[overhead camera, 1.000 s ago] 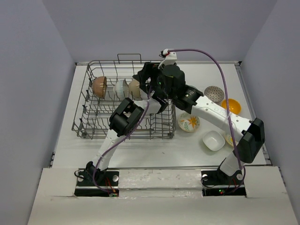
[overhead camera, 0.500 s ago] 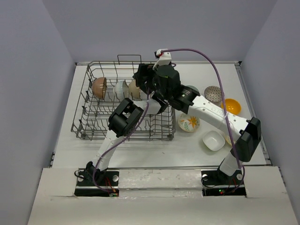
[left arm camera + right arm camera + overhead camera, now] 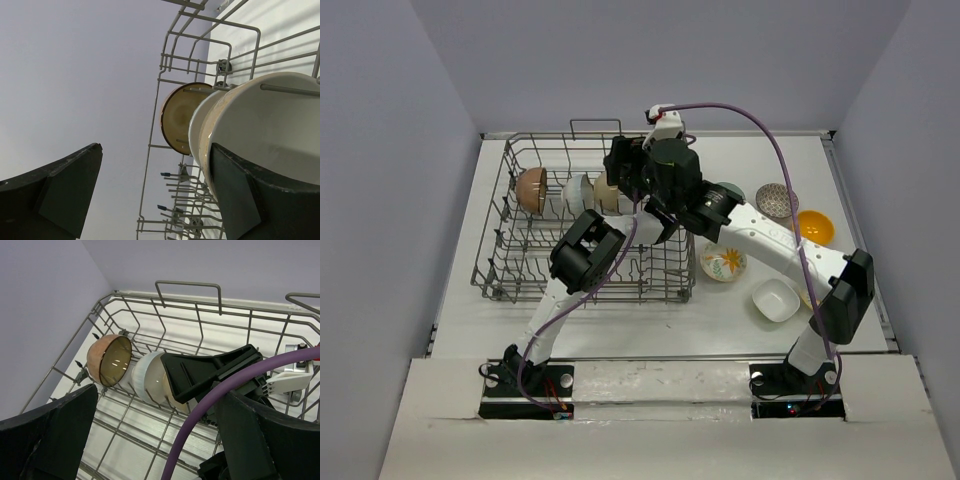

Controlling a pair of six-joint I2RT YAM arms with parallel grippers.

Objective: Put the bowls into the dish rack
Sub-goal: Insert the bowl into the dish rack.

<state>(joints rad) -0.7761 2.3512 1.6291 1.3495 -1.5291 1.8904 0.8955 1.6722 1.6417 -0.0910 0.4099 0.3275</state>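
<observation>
— Bowls: three stand on edge in dish rack, upper left of the top view; others lie loose on surface, right. Hazard?
— Likely: left end effector, spread wide and empty, nudges cream bowl off its tines; arms crowd together. Farther, right end effector: likewise released, holding nothing.

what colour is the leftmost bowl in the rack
Brown bowl, with a darker glossy inside; the right wrist view shows it best.

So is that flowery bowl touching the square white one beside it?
Apart. The top view shows a strip of bare table between the flowery bowl and the square white bowl.
</observation>
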